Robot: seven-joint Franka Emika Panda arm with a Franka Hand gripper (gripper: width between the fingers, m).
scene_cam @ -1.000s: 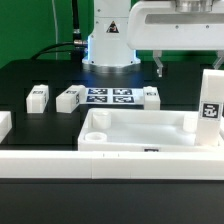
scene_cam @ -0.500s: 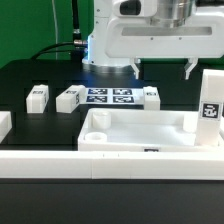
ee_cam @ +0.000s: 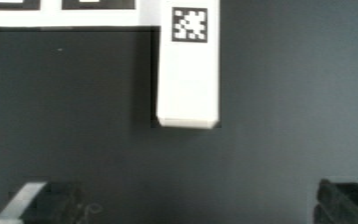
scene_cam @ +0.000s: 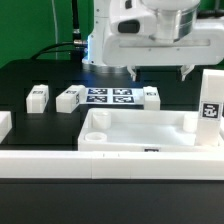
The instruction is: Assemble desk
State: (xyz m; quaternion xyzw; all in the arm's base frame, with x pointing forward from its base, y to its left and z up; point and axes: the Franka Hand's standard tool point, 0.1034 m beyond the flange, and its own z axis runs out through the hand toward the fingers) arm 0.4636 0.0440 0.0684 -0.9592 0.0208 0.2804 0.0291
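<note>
The desk slab (scene_cam: pixel 140 131) is a wide white tray with raised corner sockets, lying near the front of the table. One white leg (scene_cam: pixel 211 106) stands upright at its right end. Three more tagged legs lie on the black table behind it: two at the exterior view's left (scene_cam: pixel 38 97) (scene_cam: pixel 69 98) and one (scene_cam: pixel 151 96) just right of the marker board. My gripper (scene_cam: pixel 158 72) hangs open and empty above that last leg. In the wrist view that leg (ee_cam: pixel 190 65) lies ahead of the open gripper (ee_cam: pixel 190 205), both dark fingertips (ee_cam: pixel 34 205) apart from it.
The marker board (scene_cam: pixel 110 96) lies flat between the legs, and its edge shows in the wrist view (ee_cam: pixel 51 3). A long low white rail (scene_cam: pixel 110 162) runs along the front. A white block (scene_cam: pixel 3 125) sits at the left edge. The robot base (scene_cam: pixel 108 45) stands behind.
My gripper has moved toward the exterior view's left, from over the slab's right end to above the leg beside the marker board. The parts have not moved.
</note>
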